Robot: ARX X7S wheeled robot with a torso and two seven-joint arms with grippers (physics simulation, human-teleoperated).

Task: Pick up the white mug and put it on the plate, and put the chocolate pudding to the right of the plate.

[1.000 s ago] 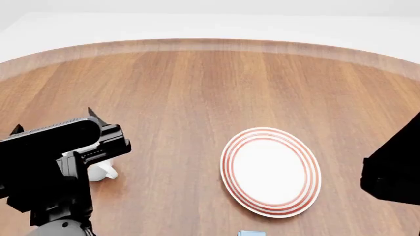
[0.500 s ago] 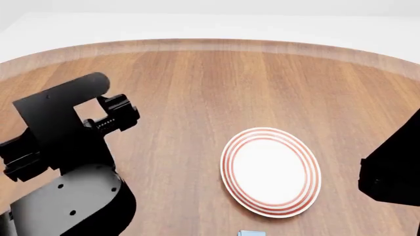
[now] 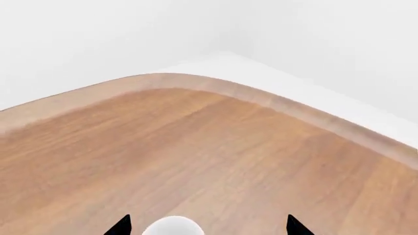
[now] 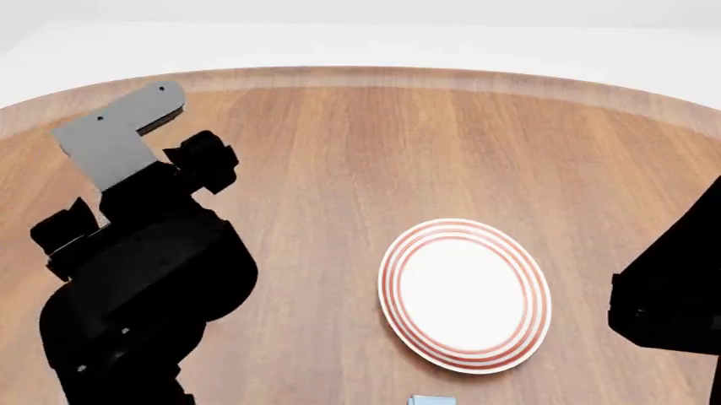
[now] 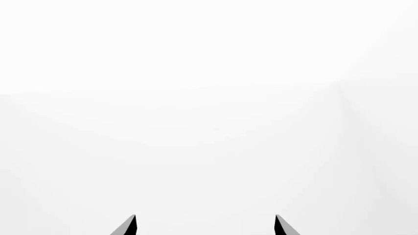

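A round wooden tabletop carried one plate, white with red-orange rings, lying flat near the front edge, right of centre. One slim blue sliver at the very front edge, just below the plate, was probably the chocolate pudding. One white mug showed only in the left wrist view, as a rounded white top between the left gripper fingertips, which stood spread; whether they touched it could not be told. The mug looked glossy, rigid, breakable and likely slippery, so gripping across its body or rim seemed safest. The right gripper was spread too, holding nothing, facing blank white.
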